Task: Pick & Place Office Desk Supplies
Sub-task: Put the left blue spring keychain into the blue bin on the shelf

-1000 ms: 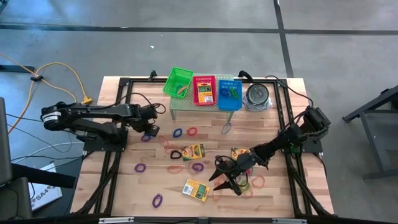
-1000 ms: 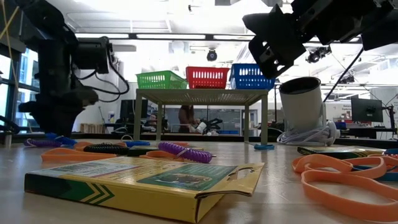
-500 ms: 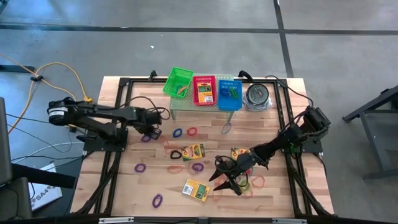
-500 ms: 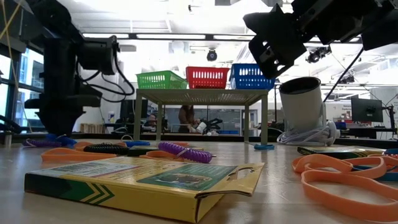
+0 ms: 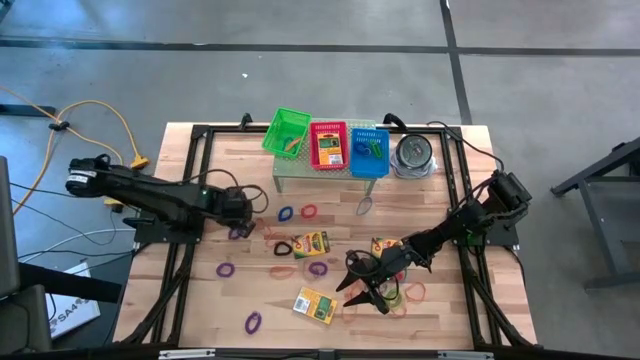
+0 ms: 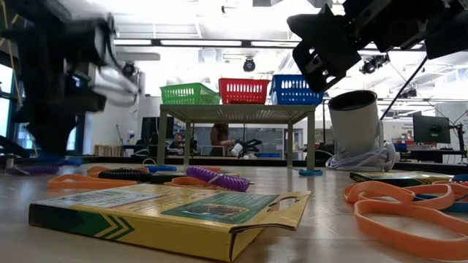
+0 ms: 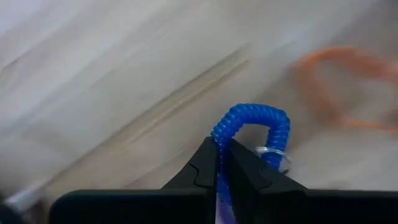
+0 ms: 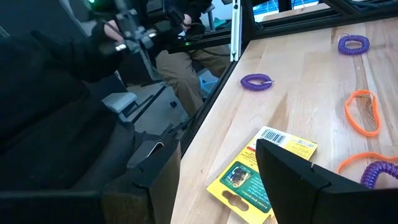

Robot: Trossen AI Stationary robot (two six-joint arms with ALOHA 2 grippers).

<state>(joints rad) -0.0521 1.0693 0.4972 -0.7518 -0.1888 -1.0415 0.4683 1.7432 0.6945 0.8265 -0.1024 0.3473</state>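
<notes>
Left gripper [image 7: 219, 163] low over the left side of the wooden slatted desk [image 5: 260, 300], fingers [image 7: 202, 168] pinched together on a blue coiled rubber-band loop [image 7: 249, 127]. The band arches up out of the fingertips, a small metal ring showing at its far end; the rest stands free above the wood. The grip sits on one edge of the loop, presumably so the coil hangs clear for carrying.

Right gripper [image 5: 362, 285] hovers over the front-right part of the desk, fingers [image 8: 292, 171] apart, holding nothing. It waits above a flat yellow-and-green crayon box [image 8: 258, 171], which lies back side up on the wood, barcode end showing.

Other supplies lie loose on the wood:
- purple coiled loops [image 8: 256, 81], one near the desk's edge, another farther off
- thin orange band loops [image 8: 362, 112] flat beside them
- two more crayon boxes [image 5: 314, 242] mid-desk, well apart

At the back, a small raised shelf [image 5: 320, 172] carries a green mesh basket [image 5: 287, 132], a red mesh basket [image 5: 328, 145] and a blue mesh basket [image 5: 369, 150] in a row, likely the sorting targets. The red one already holds a crayon box, the blue one some bands. A round silvery tin [image 5: 413, 155] stands just beside the shelf.

Judgement: the blue band looks bound for the blue basket.
</notes>
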